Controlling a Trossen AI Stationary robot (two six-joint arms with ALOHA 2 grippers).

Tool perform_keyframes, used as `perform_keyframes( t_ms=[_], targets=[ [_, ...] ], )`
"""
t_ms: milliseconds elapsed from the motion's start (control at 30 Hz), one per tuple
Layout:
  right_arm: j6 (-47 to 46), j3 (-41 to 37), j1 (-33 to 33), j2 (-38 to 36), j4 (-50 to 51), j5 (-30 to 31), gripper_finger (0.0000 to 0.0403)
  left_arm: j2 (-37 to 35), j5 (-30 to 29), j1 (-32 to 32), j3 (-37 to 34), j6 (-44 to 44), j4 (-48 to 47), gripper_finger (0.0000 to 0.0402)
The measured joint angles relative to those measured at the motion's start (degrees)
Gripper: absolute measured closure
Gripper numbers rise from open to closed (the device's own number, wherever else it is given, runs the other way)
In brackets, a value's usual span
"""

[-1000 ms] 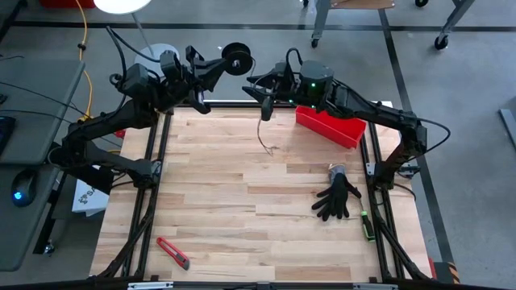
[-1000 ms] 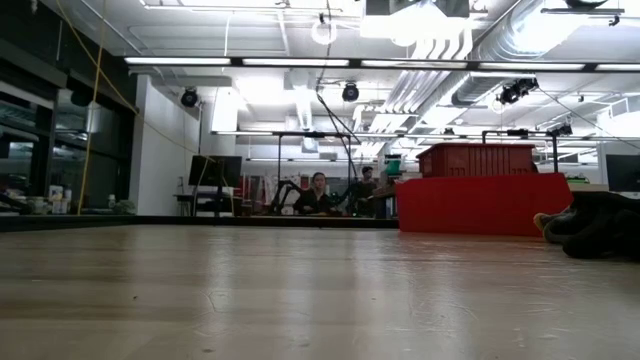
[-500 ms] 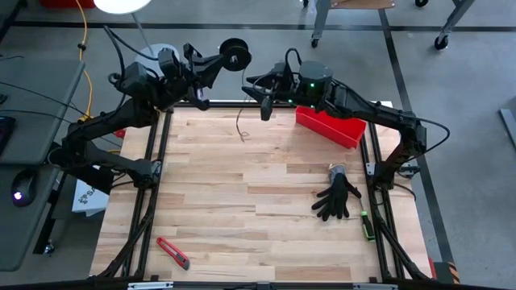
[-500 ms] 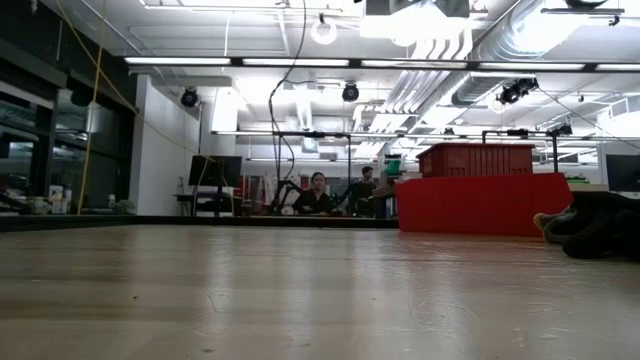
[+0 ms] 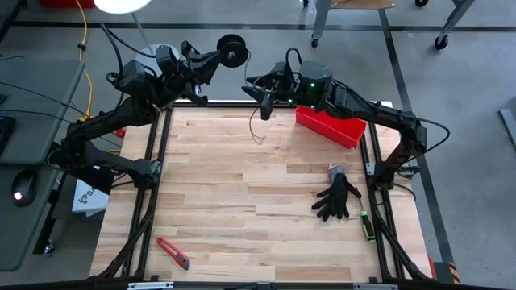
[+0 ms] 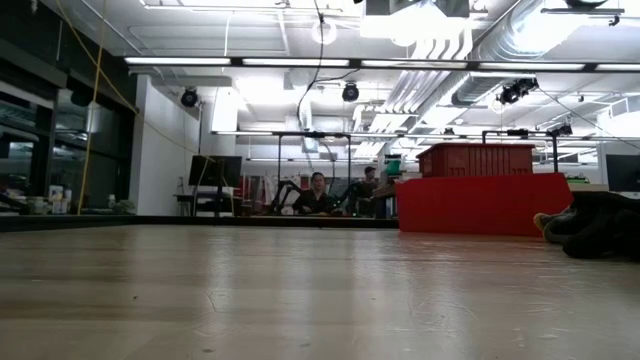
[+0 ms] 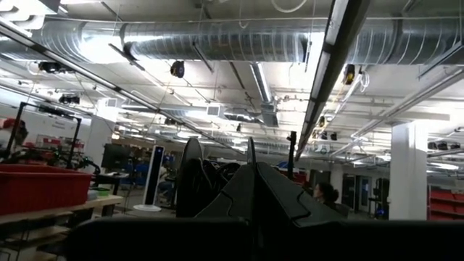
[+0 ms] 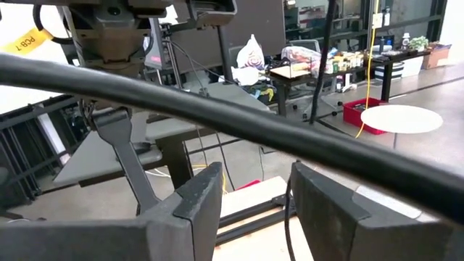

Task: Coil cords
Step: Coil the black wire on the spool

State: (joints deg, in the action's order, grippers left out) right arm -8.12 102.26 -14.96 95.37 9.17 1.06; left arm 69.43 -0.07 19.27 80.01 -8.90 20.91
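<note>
We start with the thin dark string-like cord (image 5: 256,129), which hangs loose in the air over the far edge of the pale wooden tabletop (image 5: 242,209), near twelve o'clock on the table; its curled free end dangles just above the boards, and in the low view the same cord (image 6: 310,85) shows as a fine dark line dropping from above. It leads up towards the small round black spool (image 5: 234,47), held out past the table's far edge at about eleven o'clock. The left gripper (image 5: 219,55) has its fingers fully closed on that spool. The right gripper (image 8: 250,203) sits just beside it at twelve o'clock with its fingers standing well apart, and the cord passes down between them without being pinched, as far as we can tell. We judge the coiling well advanced but unfinished: only a short tail is left off the spool, and it has yet to be wound on. Farther out, a red plastic bin (image 5: 330,126) sits at one o'clock, a black glove (image 5: 337,197) at three o'clock, and a red utility knife (image 5: 173,252) at seven o'clock.
</note>
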Motion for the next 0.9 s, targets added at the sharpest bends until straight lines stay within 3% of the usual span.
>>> perform_keyframes(
  t_ms=[900],
  targets=[
    [1.1, 0.0, 0.0, 0.0, 1.4, -0.6, 0.0245, 0.0, 1.4, 0.0, 0.0, -1.5, -0.5, 0.0401]
  ],
)
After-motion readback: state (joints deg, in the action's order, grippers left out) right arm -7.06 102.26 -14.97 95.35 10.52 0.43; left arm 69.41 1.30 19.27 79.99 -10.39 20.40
